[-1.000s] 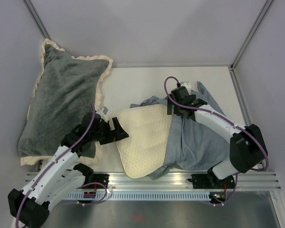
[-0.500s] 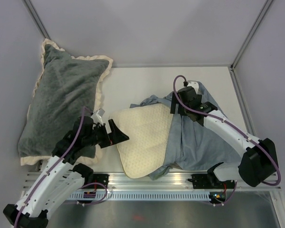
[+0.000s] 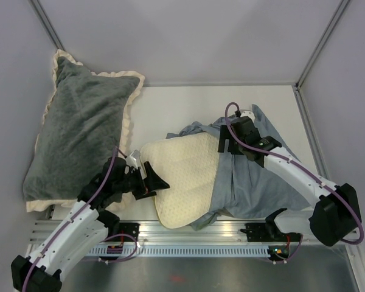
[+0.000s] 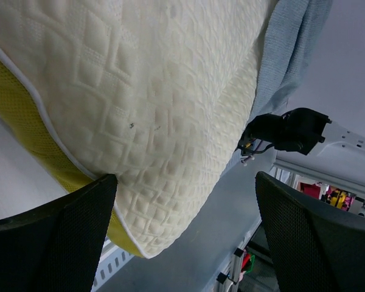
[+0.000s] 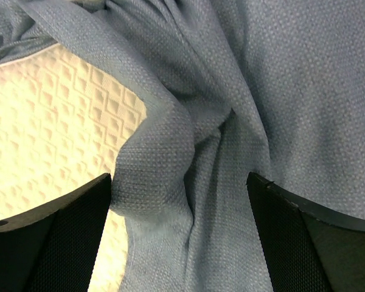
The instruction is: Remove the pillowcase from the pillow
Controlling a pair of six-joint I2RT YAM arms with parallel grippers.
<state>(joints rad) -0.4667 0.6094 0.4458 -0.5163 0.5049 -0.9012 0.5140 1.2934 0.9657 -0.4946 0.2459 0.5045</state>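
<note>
The cream quilted pillow (image 3: pixel 182 176) lies mid-table, its left half bare and its right half inside the grey-blue pillowcase (image 3: pixel 255 176), which is bunched toward the right. My left gripper (image 3: pixel 155 181) is open at the pillow's near-left edge. In the left wrist view the pillow (image 4: pixel 158 91) and its yellow-green band (image 4: pixel 36 146) fill the left and middle of the frame, with one corner reaching between the left gripper (image 4: pixel 182 243) fingers. My right gripper (image 3: pixel 228 145) hovers open over the cloth's bunched edge. Below the right gripper (image 5: pixel 182 231) runs a fold of pillowcase (image 5: pixel 164 152), with bare pillow (image 5: pixel 55 121) to its left.
A large dark grey plush pillow with a cream ruffle (image 3: pixel 79 134) lies along the left wall. An aluminium rail (image 3: pixel 194 234) with the arm bases runs along the near edge. Grey walls and frame posts (image 3: pixel 319 42) close in the back and sides.
My left gripper has slid nearer and slightly right, up to the pillow's near-left edge. The right gripper rose slightly and came a little nearer over the bunched cloth. Both stayed open.
</note>
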